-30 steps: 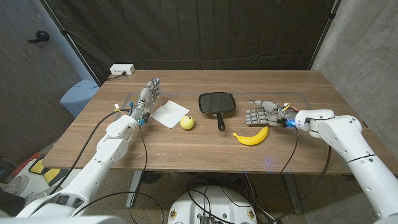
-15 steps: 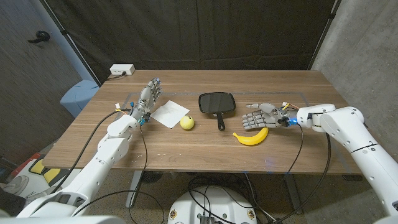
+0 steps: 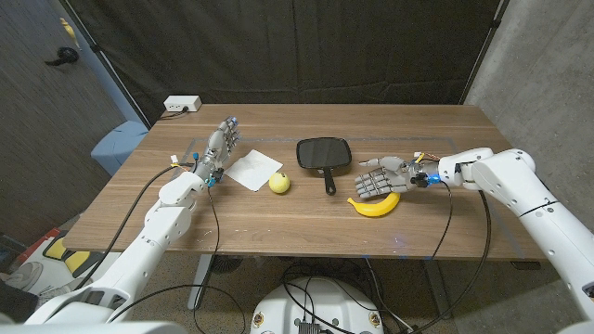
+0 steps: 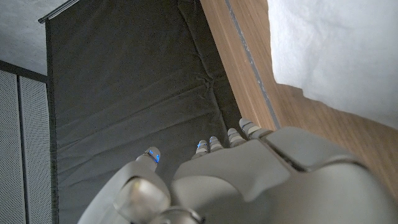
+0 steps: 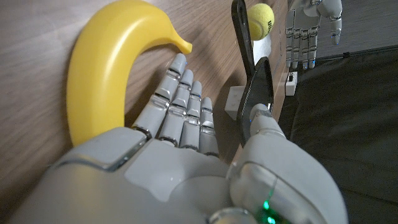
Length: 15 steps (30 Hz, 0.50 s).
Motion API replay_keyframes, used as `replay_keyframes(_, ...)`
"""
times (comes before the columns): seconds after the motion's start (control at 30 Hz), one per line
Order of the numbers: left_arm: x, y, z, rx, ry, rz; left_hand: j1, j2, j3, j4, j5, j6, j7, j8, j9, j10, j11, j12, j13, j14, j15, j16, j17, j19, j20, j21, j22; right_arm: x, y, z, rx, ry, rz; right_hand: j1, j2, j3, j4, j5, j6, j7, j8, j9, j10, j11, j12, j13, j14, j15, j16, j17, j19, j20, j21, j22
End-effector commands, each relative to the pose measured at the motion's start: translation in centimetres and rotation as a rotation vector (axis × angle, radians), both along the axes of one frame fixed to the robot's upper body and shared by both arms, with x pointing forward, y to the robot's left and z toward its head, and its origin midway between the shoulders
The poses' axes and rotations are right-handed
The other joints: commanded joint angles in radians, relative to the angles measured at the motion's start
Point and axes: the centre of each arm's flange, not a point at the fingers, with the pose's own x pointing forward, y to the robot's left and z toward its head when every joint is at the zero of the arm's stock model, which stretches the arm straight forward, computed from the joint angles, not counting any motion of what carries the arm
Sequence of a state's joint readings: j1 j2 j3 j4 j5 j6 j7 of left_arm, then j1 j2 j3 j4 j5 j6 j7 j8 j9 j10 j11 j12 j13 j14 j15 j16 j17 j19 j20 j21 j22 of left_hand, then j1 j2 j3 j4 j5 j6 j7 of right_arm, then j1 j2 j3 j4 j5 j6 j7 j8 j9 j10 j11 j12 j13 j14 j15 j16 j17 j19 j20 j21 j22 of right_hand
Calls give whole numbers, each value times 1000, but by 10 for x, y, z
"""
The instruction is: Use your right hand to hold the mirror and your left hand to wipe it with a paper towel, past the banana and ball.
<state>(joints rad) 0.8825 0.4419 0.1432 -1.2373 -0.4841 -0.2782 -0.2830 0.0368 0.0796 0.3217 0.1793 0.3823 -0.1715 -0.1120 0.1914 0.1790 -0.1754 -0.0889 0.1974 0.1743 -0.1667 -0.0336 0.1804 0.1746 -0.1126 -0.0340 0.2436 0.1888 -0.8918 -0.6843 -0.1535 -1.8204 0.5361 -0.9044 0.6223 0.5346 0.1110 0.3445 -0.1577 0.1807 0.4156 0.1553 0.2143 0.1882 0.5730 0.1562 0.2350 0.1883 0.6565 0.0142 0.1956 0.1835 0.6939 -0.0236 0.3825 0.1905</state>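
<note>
The right hand's (image 3: pixel 379 178) fingers (image 5: pixel 180 112) are stretched out and parted, grasping nothing, just above the banana (image 3: pixel 375 204). The mirror (image 3: pixel 324 155) is seen lying on the table (image 3: pixel 278 223) beside them, untouched. The left hand (image 3: pixel 221 146) is held upright and released beside the paper towel (image 3: pixel 254 170), near the ball (image 3: pixel 279 183).
</note>
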Motion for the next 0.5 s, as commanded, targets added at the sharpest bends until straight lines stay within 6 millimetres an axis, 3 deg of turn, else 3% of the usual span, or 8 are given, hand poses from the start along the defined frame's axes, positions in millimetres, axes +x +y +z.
replay_keyframes(0.03,0,2,-1,-9,-6,3,-6,82,3,0,-4,-81,9,-1,4,-53,3,1,5,-80,-35,0,2,0,-19,-1,1,3,18,-1,-33,27,73,5,-10,0,9,0,-1,47,-2,6,-2,6,-1,3,-5,3,-1,2,5,-3,-2,2)
replay_keyframes(0.5,-2,3,-2,-19,-9,3,-7,83,2,0,-4,-81,8,-1,4,-52,7,0,5,-79,-34,1,2,1,-19,-2,1,4,40,-4,-58,45,133,23,-4,6,7,5,5,45,-2,6,2,-2,-5,3,5,-11,0,2,13,-15,1,2)
